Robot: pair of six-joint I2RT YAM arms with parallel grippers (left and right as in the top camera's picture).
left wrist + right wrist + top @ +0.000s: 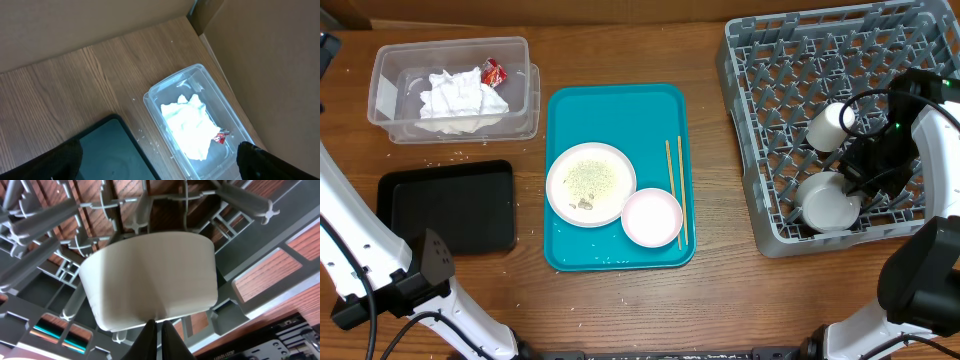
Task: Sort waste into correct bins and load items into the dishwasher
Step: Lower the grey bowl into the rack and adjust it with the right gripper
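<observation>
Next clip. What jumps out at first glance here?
The bright teal tray dominates the centre, carrying a crumb-strewn white plate, a smaller dish and chopsticks. On the right, the right end effector sits closed at the rim of a white bowl inside the grey dish rack. Far left, a clear tub holds crumpled tissue and a red wrapper.

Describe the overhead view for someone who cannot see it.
A teal tray at the centre of a wooden table holds a dirty white plate, a smaller dish and chopsticks. Left: a clear tub with tissue and a red wrapper, and a black tray. Right: a grey dish rack holding a cup and a bowl.
</observation>
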